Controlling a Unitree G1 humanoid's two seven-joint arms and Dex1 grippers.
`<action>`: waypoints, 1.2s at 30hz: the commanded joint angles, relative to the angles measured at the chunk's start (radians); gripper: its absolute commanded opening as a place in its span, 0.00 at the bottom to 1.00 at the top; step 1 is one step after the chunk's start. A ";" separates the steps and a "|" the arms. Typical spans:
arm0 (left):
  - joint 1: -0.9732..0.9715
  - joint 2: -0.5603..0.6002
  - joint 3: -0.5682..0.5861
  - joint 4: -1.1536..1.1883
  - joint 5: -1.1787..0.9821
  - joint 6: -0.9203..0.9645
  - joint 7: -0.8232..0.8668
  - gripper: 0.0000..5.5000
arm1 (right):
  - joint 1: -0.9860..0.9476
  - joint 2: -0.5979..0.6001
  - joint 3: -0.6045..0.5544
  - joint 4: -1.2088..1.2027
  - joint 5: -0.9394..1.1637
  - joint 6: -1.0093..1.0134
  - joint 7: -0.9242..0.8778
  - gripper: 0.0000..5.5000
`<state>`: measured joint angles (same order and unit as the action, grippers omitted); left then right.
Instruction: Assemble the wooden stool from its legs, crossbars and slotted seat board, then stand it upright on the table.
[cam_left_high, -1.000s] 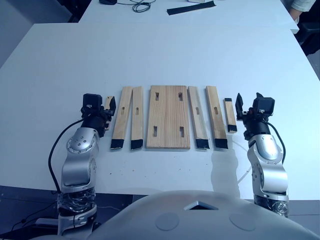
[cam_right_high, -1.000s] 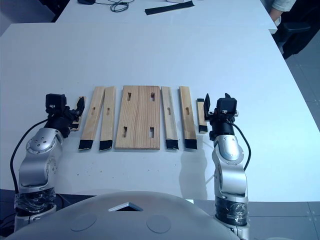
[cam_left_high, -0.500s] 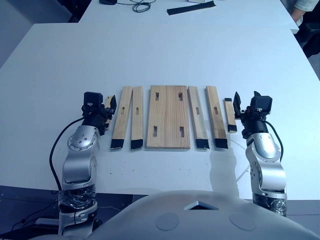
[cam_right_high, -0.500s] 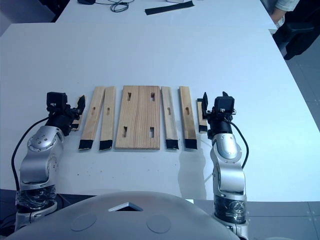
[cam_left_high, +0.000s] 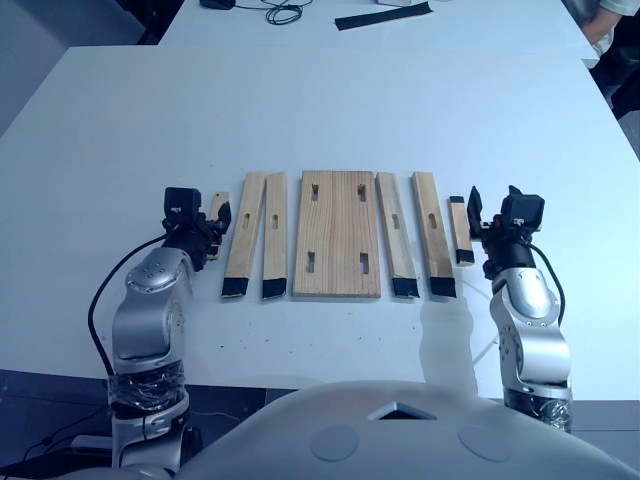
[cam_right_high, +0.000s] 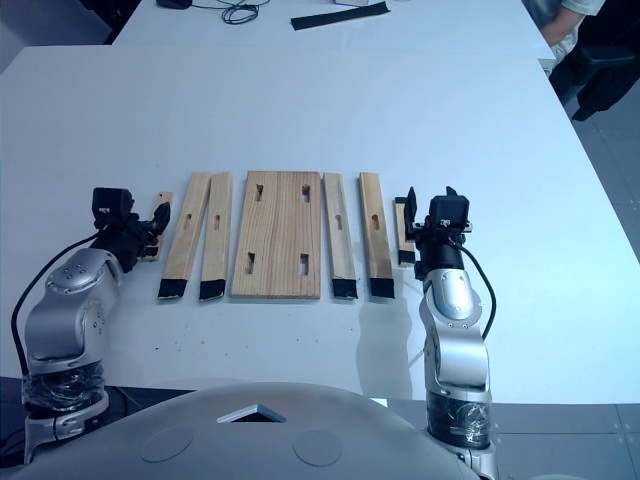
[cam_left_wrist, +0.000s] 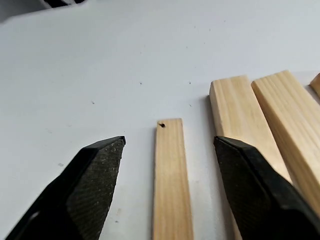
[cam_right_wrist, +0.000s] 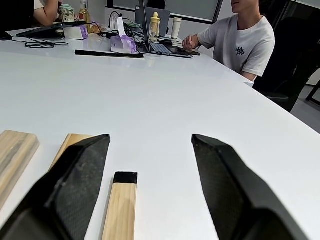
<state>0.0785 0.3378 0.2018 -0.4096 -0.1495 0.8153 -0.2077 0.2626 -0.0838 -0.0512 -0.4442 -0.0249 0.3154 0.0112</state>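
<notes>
Fingers left (cam_left_wrist: 95, 185) wide apart astride left crossbar (cam_left_wrist: 172, 185), ungripped; fingers right (cam_right_wrist: 75, 185) also wide apart, above and to the right of right crossbar (cam_right_wrist: 120, 215)

1. the left arm (cam_left_high: 150, 300) and right arm (cam_left_high: 530, 320) are rounded silver-grey metal shells with round joint caps.
2. the left claw (cam_left_wrist: 169, 141) and right claw (cam_right_wrist: 150, 137) are black, with a boxy black wrist block (cam_left_high: 525, 208) behind each.
3. the fingers (cam_left_wrist: 95, 185) are wedge-shaped, with finely dimpled pads.
4. a black cable (cam_left_high: 100, 320) loops back from behind each claw.
5. glossy dark wrapping (cam_left_high: 145, 385) covers a band partway along each arm.
</notes>
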 joint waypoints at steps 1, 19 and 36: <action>-0.015 0.094 -0.043 0.017 0.008 0.049 -0.063 0.60 | 0.018 0.004 0.007 -0.014 -0.013 -0.003 -0.009 0.55; -0.020 0.135 -0.027 0.049 -0.001 0.123 -0.065 0.60 | 0.054 0.011 0.019 -0.034 -0.021 0.005 -0.011 0.55; 0.048 0.265 -0.106 0.052 -0.021 0.226 -0.180 0.34 | 0.115 0.023 0.043 -0.086 -0.029 0.028 -0.024 0.55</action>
<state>0.0983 0.5999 0.0945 -0.3956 -0.1616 0.9906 -0.3791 0.3747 -0.0643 -0.0060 -0.5108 -0.0458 0.3252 -0.0053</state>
